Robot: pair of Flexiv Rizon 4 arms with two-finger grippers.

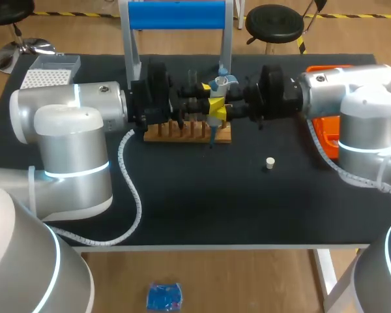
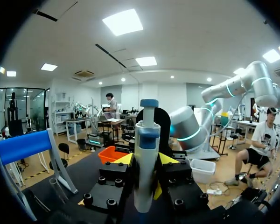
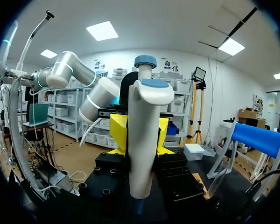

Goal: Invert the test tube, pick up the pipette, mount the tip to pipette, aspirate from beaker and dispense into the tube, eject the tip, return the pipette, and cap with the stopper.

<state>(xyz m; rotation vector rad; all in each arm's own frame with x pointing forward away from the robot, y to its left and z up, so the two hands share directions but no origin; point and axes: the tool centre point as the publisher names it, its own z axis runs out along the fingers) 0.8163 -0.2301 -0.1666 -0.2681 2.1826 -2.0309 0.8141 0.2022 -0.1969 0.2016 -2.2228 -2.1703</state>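
The white pipette (image 1: 219,86) with a blue top hangs upright over the wooden rack (image 1: 188,133), its thin end pointing down. My left gripper (image 1: 207,104) and right gripper (image 1: 227,108) meet on it from opposite sides. In the left wrist view the pipette (image 2: 146,154) stands between the left gripper's (image 2: 146,186) fingers, which press on both sides. In the right wrist view the pipette (image 3: 147,126) is clamped the same way in the right gripper (image 3: 142,175). A clear test tube (image 3: 215,179) stands in the rack. The small white stopper (image 1: 269,163) lies on the mat, front right.
A white tip box (image 1: 49,70) sits at the back left corner. An orange tray (image 1: 323,133) lies under my right arm. A stand with a blue bar (image 1: 176,15) rises behind the rack. The front half of the black mat (image 1: 202,202) holds only the stopper.
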